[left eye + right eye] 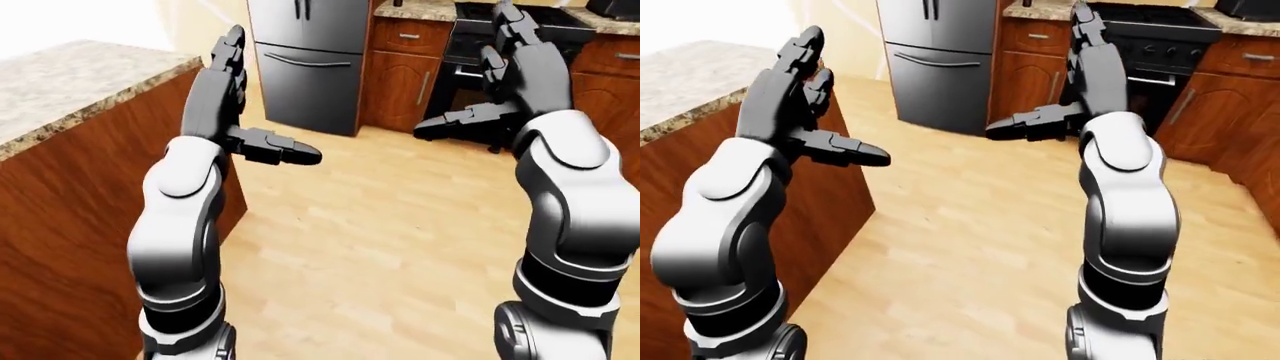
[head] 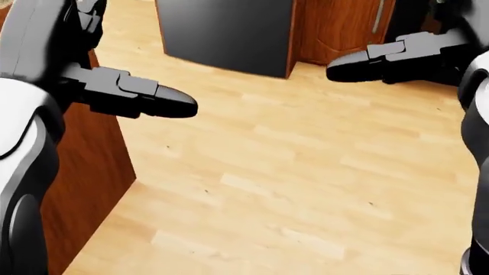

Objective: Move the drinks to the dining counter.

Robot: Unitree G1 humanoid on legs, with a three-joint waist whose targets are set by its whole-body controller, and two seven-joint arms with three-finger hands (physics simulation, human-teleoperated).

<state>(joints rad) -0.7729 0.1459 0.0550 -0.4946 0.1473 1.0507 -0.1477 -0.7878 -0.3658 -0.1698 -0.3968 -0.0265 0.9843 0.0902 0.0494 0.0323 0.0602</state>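
Turning right with left hand (image 1: 222, 82) and right hand (image 1: 1092, 64) raised, both empty, fingers spread; refrigerator (image 1: 310, 60) between them; stove (image 1: 1150, 45) beside right hand, only partly in the head view.

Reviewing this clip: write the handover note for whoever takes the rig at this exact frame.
Left hand: raised, fingers open, holding nothing.
Right hand: raised, fingers open, holding nothing.
Drinks: none in view in any camera.
Surroundings: granite-topped counter at the left of the eye views, refrigerator and black stove across the wood floor.
Done: nothing visibly delivered.
Left: find the drinks, pick them up, and carry them to the dining counter.
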